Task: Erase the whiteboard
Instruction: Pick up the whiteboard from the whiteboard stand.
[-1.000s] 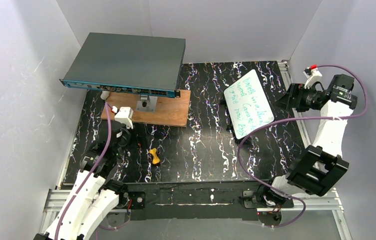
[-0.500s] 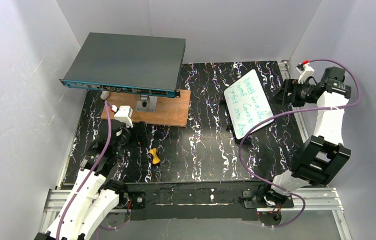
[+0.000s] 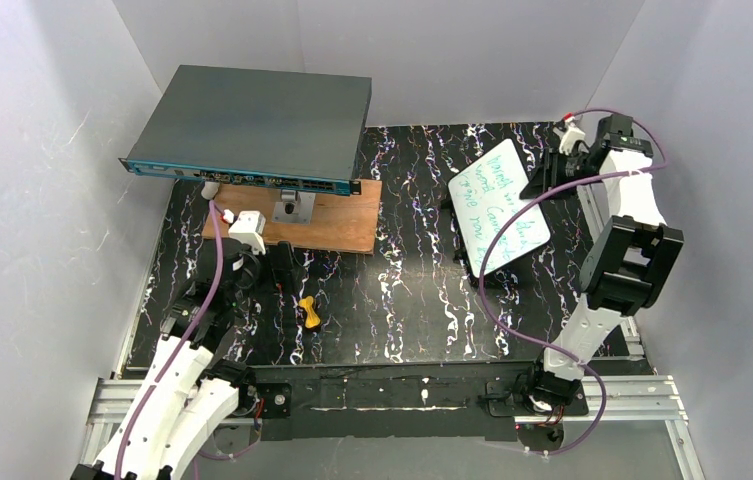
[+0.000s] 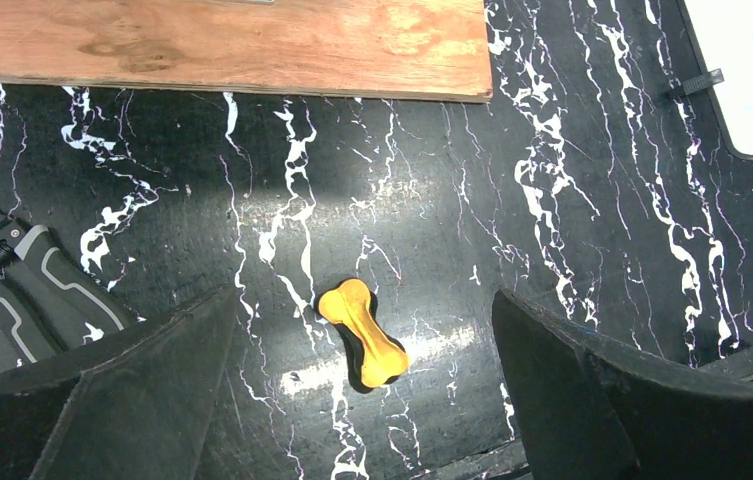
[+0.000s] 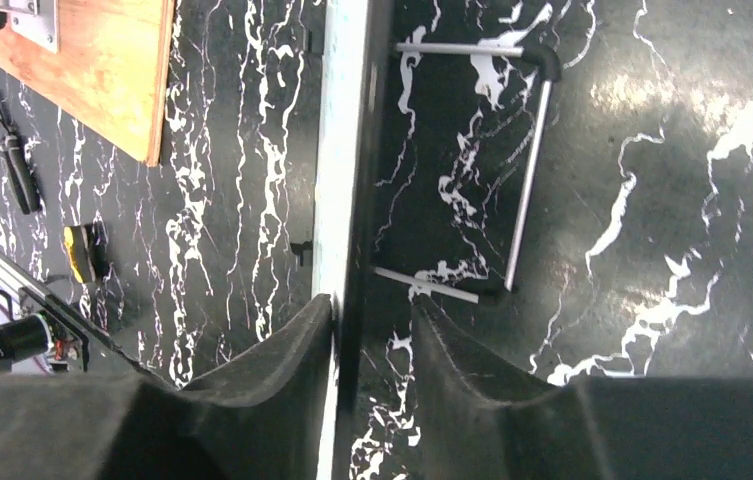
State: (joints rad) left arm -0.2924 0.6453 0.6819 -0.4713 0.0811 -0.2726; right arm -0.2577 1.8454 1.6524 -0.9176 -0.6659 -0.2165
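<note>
**Operator:** Overhead view: where is the whiteboard?

**Technician:** The whiteboard (image 3: 499, 205) stands tilted at centre right on the surface (image 3: 402, 300). Its green handwriting is too small to read. The right pincer (image 3: 540, 183) is at its upper right edge. The left pincer (image 3: 283, 268) hangs lower left, near a yellow bone-shaped piece (image 3: 308, 313).

**Operator:** Left wrist view?

**Technician:** The left pincer (image 4: 363, 297) is spread wide and holds nothing. The yellow piece (image 4: 363, 347) lies below it. A wooden plank (image 4: 222, 45) runs along the top.

**Operator:** Right wrist view?

**Technician:** The right pincer (image 5: 372, 305) is partly closed astride the board's edge (image 5: 337, 150). One finger (image 5: 272, 370) is against the board. A gap remains before the other finger (image 5: 462, 370), on the side of the wire stand (image 5: 527, 170).
</note>
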